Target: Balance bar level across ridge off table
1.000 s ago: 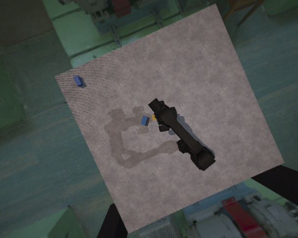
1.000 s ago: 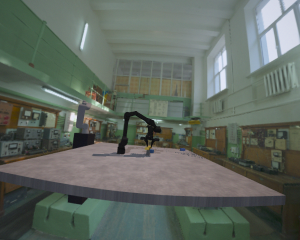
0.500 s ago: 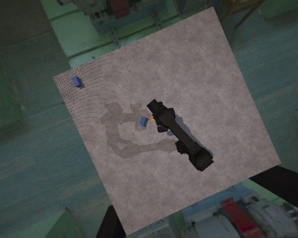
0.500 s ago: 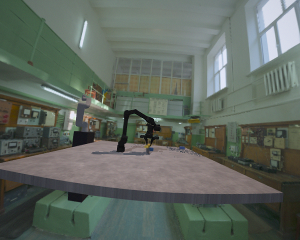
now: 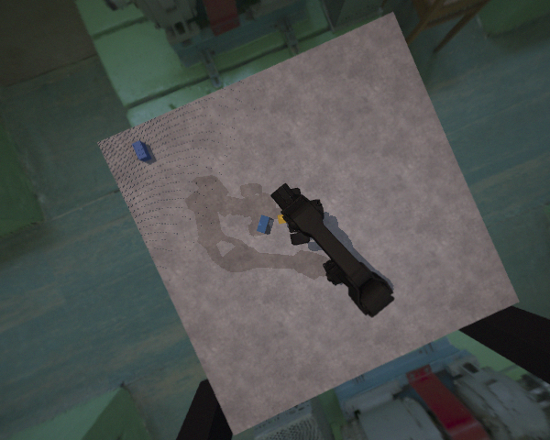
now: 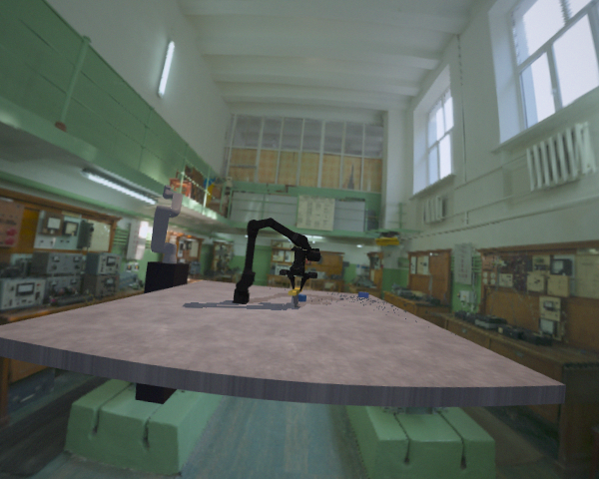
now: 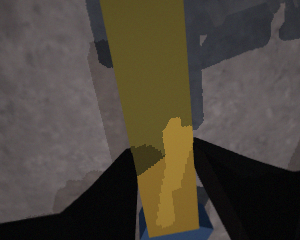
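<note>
Yellow, the bar [image 5: 281,219] [image 6: 294,291] [image 7: 152,75] is gripped by the fingers of the gripper [image 5: 291,220] [image 6: 297,288] [image 7: 161,150], which are clamped on its two long sides. In the exterior view it is held close above the table [image 5: 384,118] [image 6: 290,350] [image 7: 30,75]; from above, most of it is hidden under the arm [image 5: 335,246] [image 6: 250,252], with one end left showing beside the near blue block [image 5: 264,224] [image 6: 301,297] [image 7: 205,232]. A far blue block [image 5: 140,150] [image 6: 362,294] is seen near a table corner. The ridge cannot be told with certainty: it may be the near block, or it may be hidden under the bar.

The step in hand is judged to be the placing, with the release not yet made. The middle of the bar should be brought over the ridge, crosswise to it, and lowered gently until weight is taken. Both ends should be checked for level before the fingers are parted evenly and lifted straight up. If the support is off centre, one end could be dropped onto the table.

No brand or label can be read on the bar or blocks. On the wall, a pale poster [image 6: 315,212] is marked with rows too blurred to be read.
</note>
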Robot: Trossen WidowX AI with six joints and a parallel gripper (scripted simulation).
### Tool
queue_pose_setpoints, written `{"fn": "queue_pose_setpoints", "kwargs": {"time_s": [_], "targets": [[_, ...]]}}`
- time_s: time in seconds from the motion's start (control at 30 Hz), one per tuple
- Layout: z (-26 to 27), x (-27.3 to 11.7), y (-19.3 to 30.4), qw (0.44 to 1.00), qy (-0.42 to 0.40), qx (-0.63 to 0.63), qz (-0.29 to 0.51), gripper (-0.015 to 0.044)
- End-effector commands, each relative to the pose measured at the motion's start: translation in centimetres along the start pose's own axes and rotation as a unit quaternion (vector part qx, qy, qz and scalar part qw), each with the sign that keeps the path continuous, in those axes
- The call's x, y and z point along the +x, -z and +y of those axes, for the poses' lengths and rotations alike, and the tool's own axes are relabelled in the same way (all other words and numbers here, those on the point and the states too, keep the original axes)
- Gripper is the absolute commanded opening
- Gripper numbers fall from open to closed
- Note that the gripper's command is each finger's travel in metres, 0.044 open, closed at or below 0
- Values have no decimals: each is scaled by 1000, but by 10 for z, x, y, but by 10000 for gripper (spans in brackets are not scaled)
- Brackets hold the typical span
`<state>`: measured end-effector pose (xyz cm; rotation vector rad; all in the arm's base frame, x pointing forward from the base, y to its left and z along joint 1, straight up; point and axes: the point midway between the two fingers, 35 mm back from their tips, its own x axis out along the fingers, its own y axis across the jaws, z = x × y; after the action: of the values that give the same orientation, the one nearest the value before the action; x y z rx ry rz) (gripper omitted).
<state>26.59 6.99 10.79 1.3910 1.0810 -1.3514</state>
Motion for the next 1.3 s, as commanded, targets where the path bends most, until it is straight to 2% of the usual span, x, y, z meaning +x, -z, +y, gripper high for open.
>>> {"fn": "queue_pose_setpoints", "kwargs": {"time_s": [0.0,1.03,1.23,1.27], "targets": [[0,0,0,1000,2,0,0,0],[0,0,0,1000,0,0,0,0],[0,0,0,1000,0,0,0,158],[0,0,0,1000,0,0,0,167]]}}
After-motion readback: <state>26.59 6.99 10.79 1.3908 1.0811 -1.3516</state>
